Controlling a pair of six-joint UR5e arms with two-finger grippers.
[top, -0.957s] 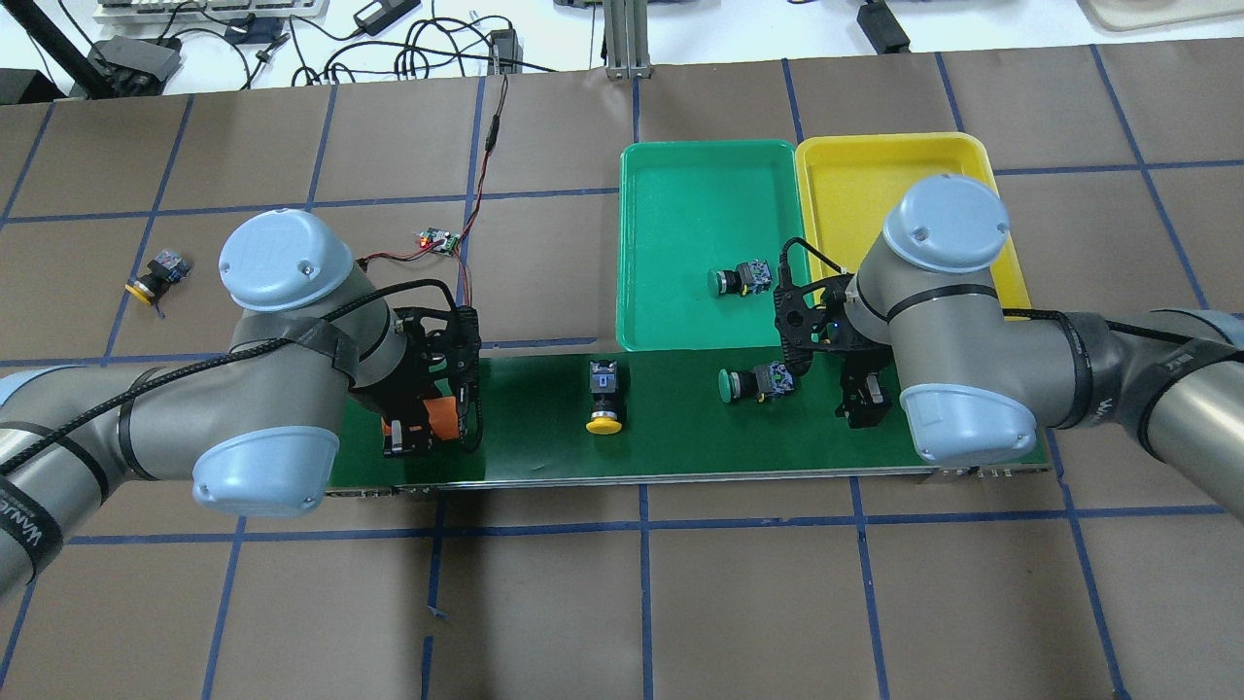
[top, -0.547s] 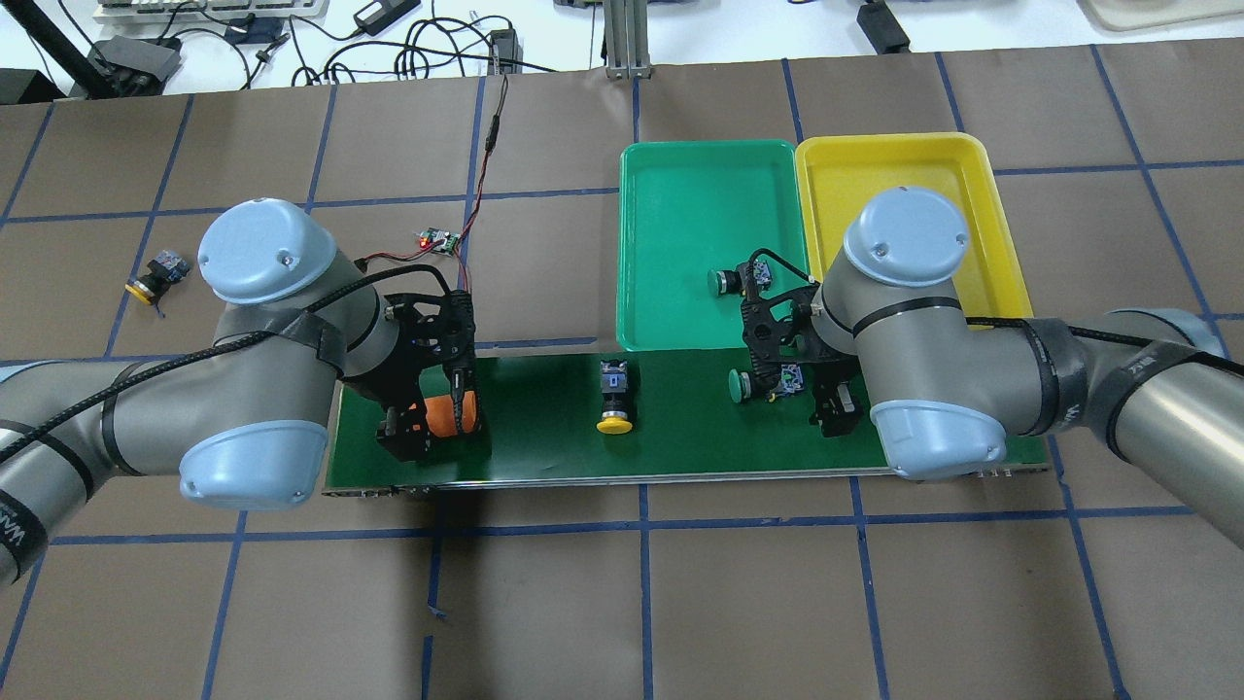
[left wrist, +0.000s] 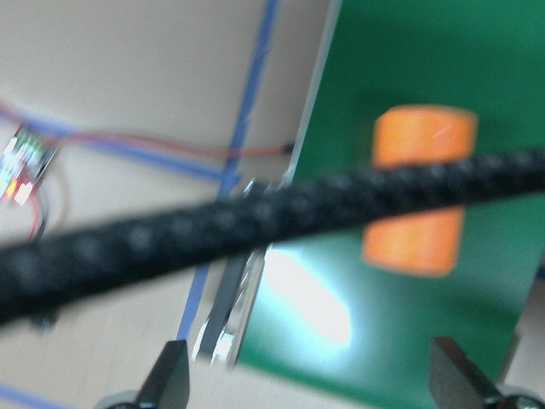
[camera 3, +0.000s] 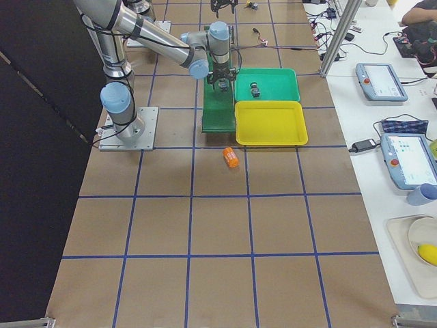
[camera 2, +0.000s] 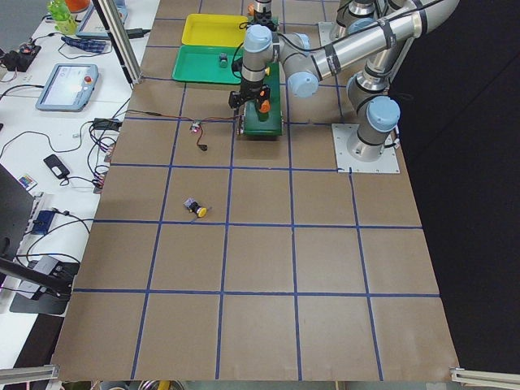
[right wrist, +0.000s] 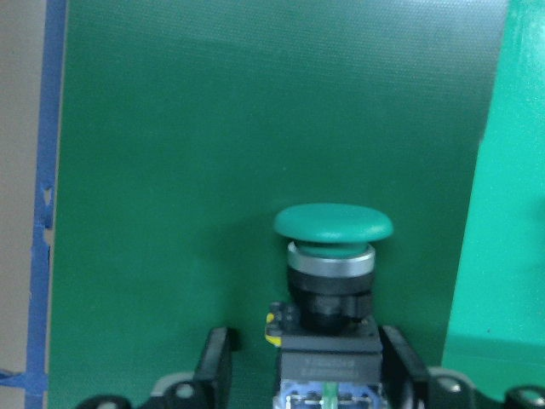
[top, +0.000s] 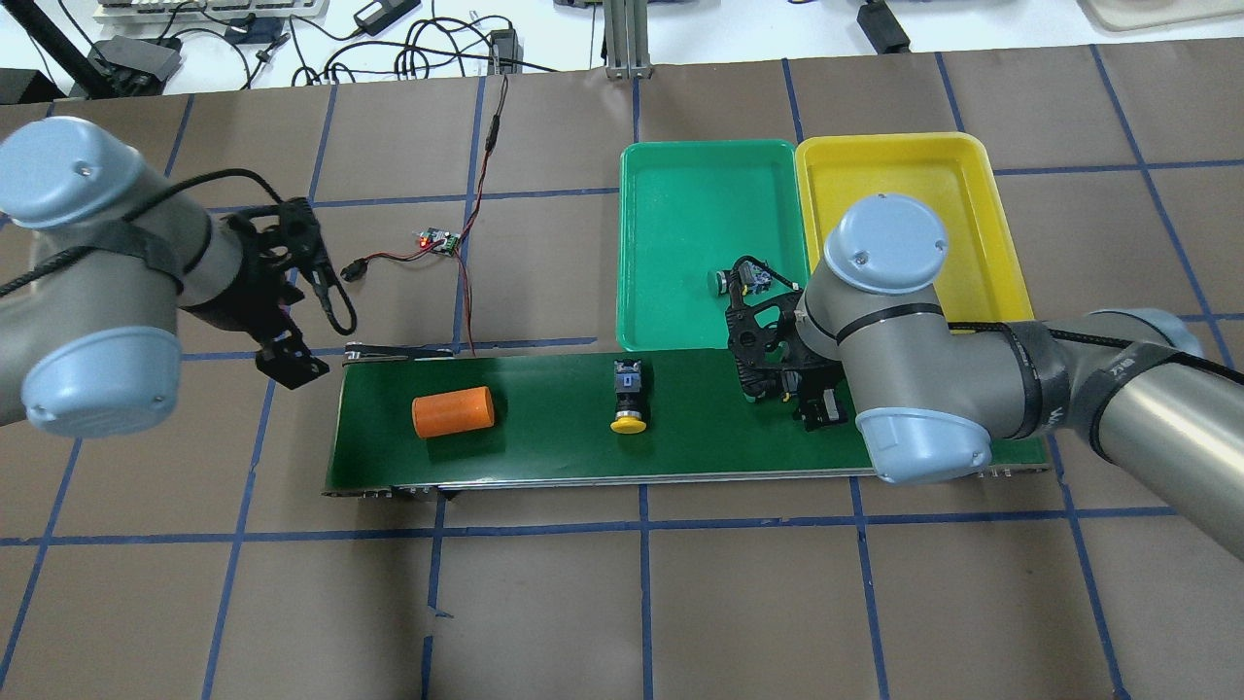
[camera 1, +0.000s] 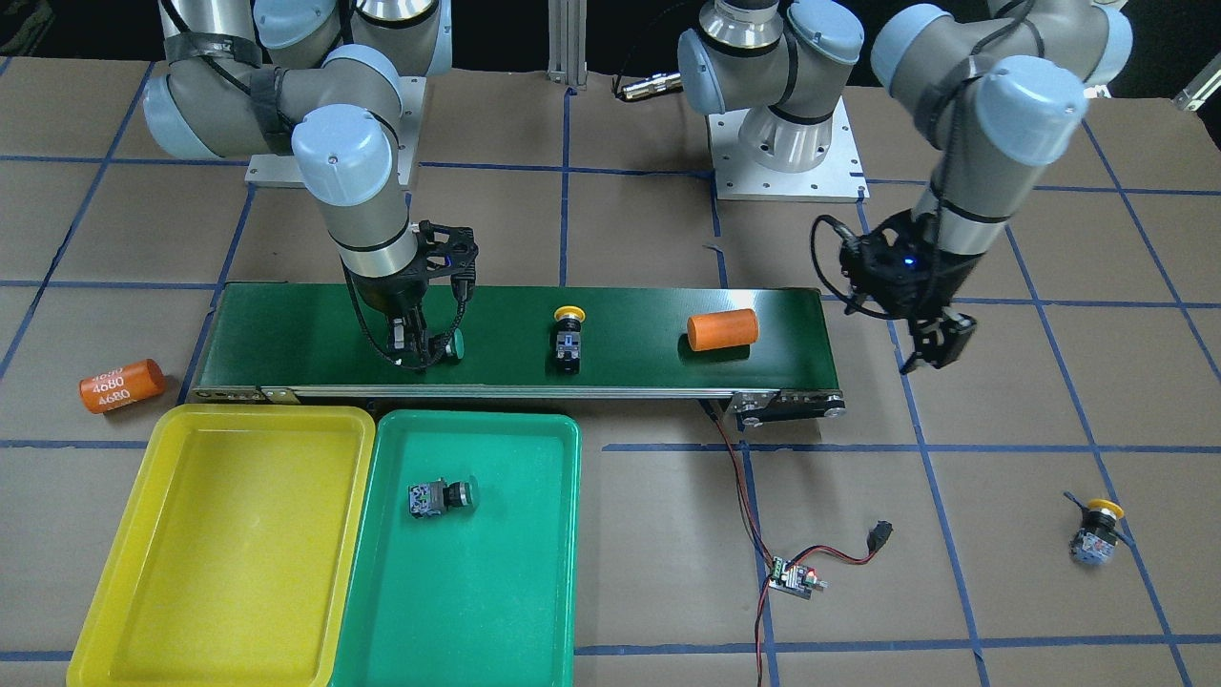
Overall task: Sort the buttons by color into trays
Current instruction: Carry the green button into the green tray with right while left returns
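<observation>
Right hand (camera 1: pixel 417 345) astride a green-capped black push-button switch (right wrist: pixel 332 223) on the dark green conveyor belt (camera 1: pixel 286 334)
We see its fingers either side of the switch body, not yet clenched, near the green plastic tray (camera 1: pixel 534 592), where a second green-capped switch (camera 1: pixel 437 497) lies. The left hand (camera 1: pixel 940 345) hangs released past the belt's other end; a yellow-capped switch (camera 1: pixel 569 334) sits mid-belt.

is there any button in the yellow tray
No, the yellow tray is bare; only a green-capped button lies in the green tray beside it.
</observation>
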